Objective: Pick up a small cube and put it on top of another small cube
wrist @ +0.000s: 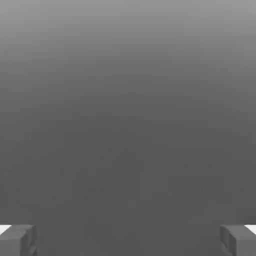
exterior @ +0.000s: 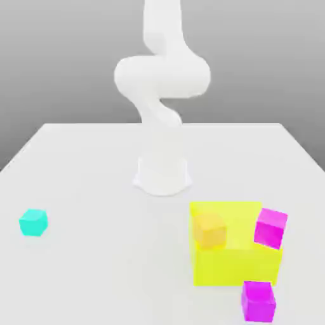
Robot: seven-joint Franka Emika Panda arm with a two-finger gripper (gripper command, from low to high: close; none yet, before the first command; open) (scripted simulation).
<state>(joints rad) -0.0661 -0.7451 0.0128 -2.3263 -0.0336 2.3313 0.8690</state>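
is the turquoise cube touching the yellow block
Apart: the exterior view shows bare tabletop between the turquoise cube and the yellow block.

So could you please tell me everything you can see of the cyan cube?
The cyan cube is small and plain, one bright turquoise colour with no visible markings, its faces shaded slightly differently. It looks smooth and matte; the material I can't tell. It sits on the table near the exterior view's left edge, turned a little, intact, apart from the other blocks, with nothing on top.
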